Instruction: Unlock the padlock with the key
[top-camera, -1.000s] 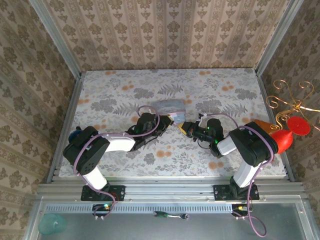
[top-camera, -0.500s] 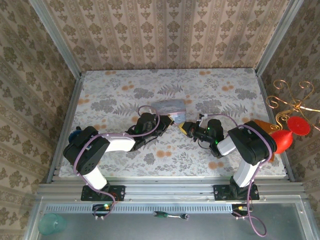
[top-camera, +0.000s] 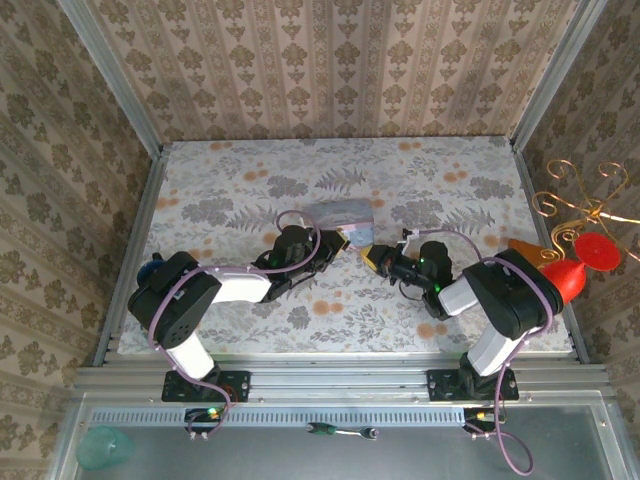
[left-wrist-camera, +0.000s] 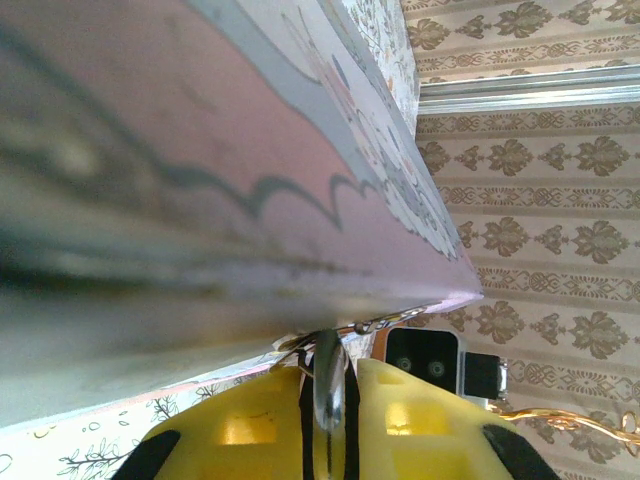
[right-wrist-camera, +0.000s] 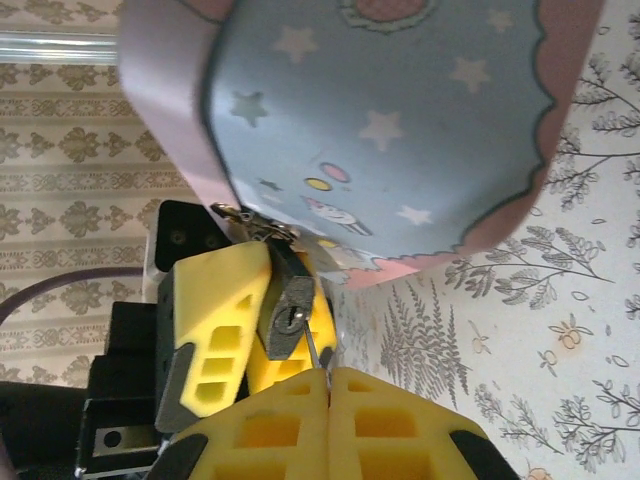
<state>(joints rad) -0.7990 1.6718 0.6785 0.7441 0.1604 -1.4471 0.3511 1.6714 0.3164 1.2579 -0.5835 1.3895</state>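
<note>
The tiny black padlock (right-wrist-camera: 288, 312) hangs from the clasp at the corner of the pastel cartoon box (right-wrist-camera: 390, 120). My left gripper (left-wrist-camera: 330, 368) is shut on it, its yellow fingers (right-wrist-camera: 215, 325) on either side of the lock body. A metal part of the lock (left-wrist-camera: 328, 395) shows between those fingers. My right gripper (right-wrist-camera: 328, 376) is shut on the key (right-wrist-camera: 316, 350), a thin metal sliver whose tip sits at the keyhole (right-wrist-camera: 290, 318). In the top view both grippers, left (top-camera: 345, 243) and right (top-camera: 371, 257), meet at the box's (top-camera: 338, 213) near right corner.
Red and orange items (top-camera: 560, 278) and a gold wire stand (top-camera: 590, 205) sit beyond the table's right edge. A green-handled tool (top-camera: 335, 430) lies on the front rail, with a teal cup (top-camera: 100, 447) at bottom left. The floral table (top-camera: 230, 190) spreads around the box.
The right arm has shifted slightly, its elbow swinging a little to the right. Both grippers stay at the box corner, with key and padlock still held.
</note>
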